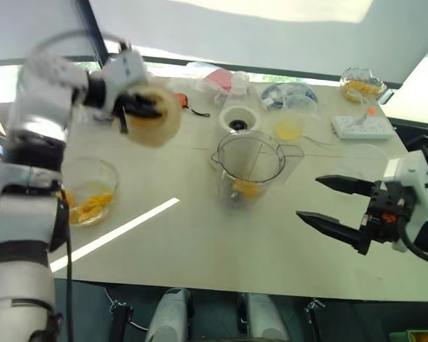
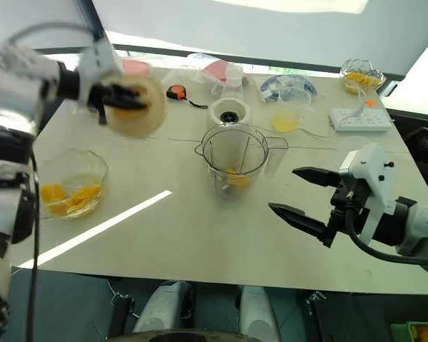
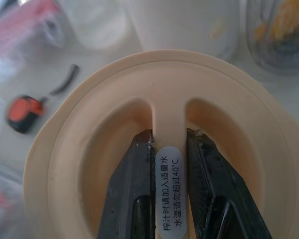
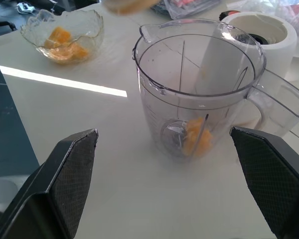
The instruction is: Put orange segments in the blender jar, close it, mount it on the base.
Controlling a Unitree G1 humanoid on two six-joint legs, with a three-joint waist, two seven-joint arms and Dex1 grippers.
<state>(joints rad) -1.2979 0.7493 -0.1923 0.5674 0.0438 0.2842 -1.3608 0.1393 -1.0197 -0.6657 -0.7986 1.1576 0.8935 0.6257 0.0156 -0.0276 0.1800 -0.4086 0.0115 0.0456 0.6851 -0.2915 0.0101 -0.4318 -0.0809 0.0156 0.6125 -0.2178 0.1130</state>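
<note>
head views: the blender jar (image 1: 250, 167) stands upright near the middle of the worktop (image 1: 200, 242), mouth uncovered, with orange segments (image 1: 245, 188) already at its bottom by the blade; it serves as landmark below. the left pincer (image 1: 144, 108), raised above the worktop to the jar's left, pinches a cream round lid (image 1: 157, 117) by its central rib, presumably the lid meant to close the jar. the white base (image 1: 238, 119) sits just behind the jar, dark socket upward, ready to receive it. a glass bowl (image 1: 91, 192) of further segments rests well to the jar's left; a second bowl (image 1: 362, 84) lies far behind and to the right, near a white power strip (image 1: 362, 127). the right pincer (image 1: 342, 206) hovers to the jar's right, fingers spread wide and empty, probably so placed to steady the jar while the lid goes on.

left wrist view: both black fingers (image 3: 134, 184) press together on the lid's upright rib, which bears a small label; a grip on the rib leaves the rim free to seat. an orange tape measure (image 3: 23, 113) lies on the worktop beyond.

right wrist view: the spread fingers (image 4: 70, 174) frame the jar, apart from it on both sides; handle and spout are clear of them.
</note>
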